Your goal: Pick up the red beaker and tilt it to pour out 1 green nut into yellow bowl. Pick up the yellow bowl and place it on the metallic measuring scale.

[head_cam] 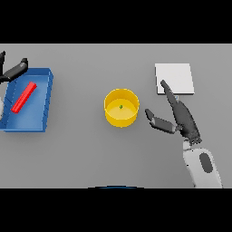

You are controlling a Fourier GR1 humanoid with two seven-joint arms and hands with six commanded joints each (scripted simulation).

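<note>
R robot hand (pixel 183 118) is over the desk (pixel 81 154), arm coming in from lower right. Fingers straight, thumb splayed out toward the L: wide open, holding nothing.

Yellow bowl (pixel 121 108) sits just L of that thumb tip, small gap between, not touching. Upright, w/ one green nut (pixel 121 107) inside near the centre of the bowl floor.

Metallic measuring scale (pixel 175 79), a flat pale square plate, lies just beyond the R robot hand's fingertips; the longest fingertip overlaps its near edge in view, can't tell if it actually touches. Scale top is bare. Bowl and scale are apart, w/ the R robot hand's fingers between them on the scale side.

Red beaker (pixel 24 97) is far L of the R robot hand, lying on its side at a diagonal inside a blue tray (pixel 45 86). Tray sits at the desk's L side, well apart from the bowl.

L robot hand (pixel 12 70) shows at the L edge, just beyond the tray's far L corner, fingers relaxed and spread, nothing in it. Red beaker is just near-side of it, not in contact.

Between R thumb and bowl wall: only bare desk. Between bowl and tray: bare desk too.
</note>
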